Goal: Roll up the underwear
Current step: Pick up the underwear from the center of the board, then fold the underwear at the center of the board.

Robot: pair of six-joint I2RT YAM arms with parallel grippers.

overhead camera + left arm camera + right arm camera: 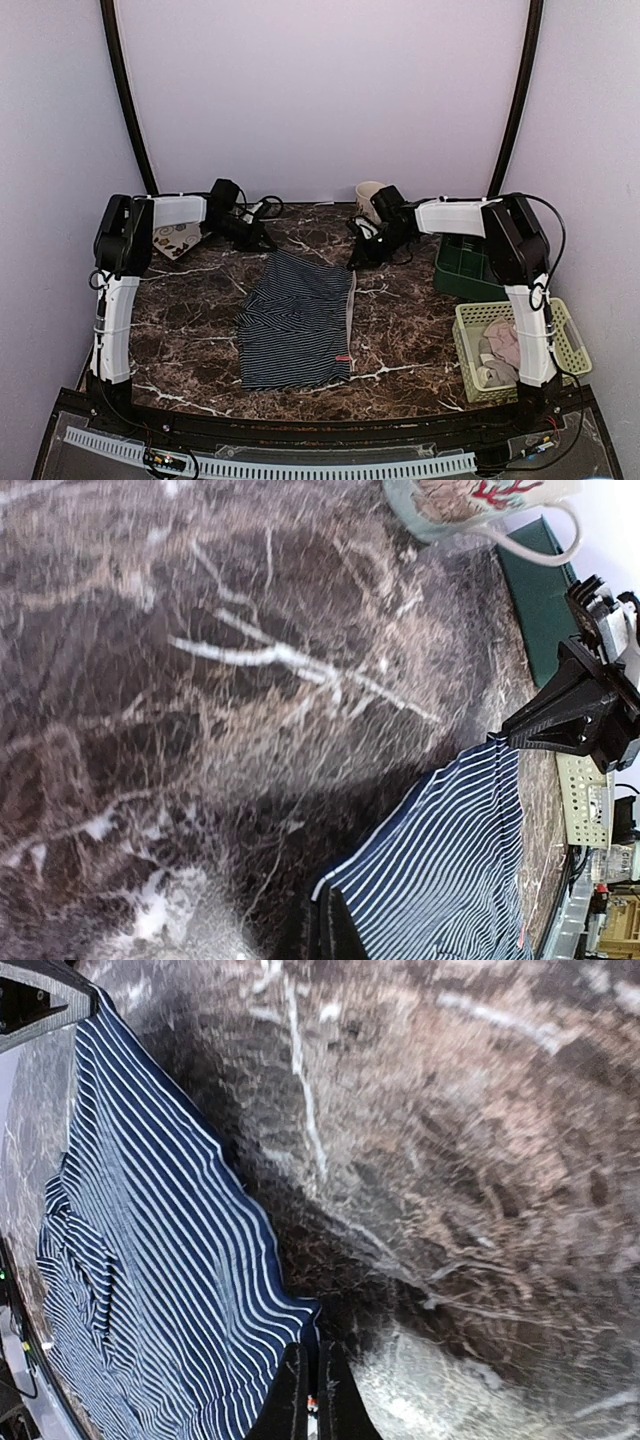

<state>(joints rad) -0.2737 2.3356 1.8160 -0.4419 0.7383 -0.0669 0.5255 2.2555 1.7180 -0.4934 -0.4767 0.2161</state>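
The navy striped underwear (297, 320) lies spread flat in the middle of the marble table. My left gripper (268, 245) is low at its far left corner, and the left wrist view shows the jaws (335, 930) shut on that corner of striped cloth (450, 860). My right gripper (355, 262) is at the far right corner, and the right wrist view shows the jaws (310, 1390) pinched on that corner of the cloth (160, 1260). The pink underwear (500, 345) lies in the basket at the right.
A pale yellow-green basket (520, 308) stands at the near right, with a dark green crate (462, 270) behind it. A beige mug (370, 195) stands at the back behind my right gripper. A patterned flat item (178, 238) lies at the back left.
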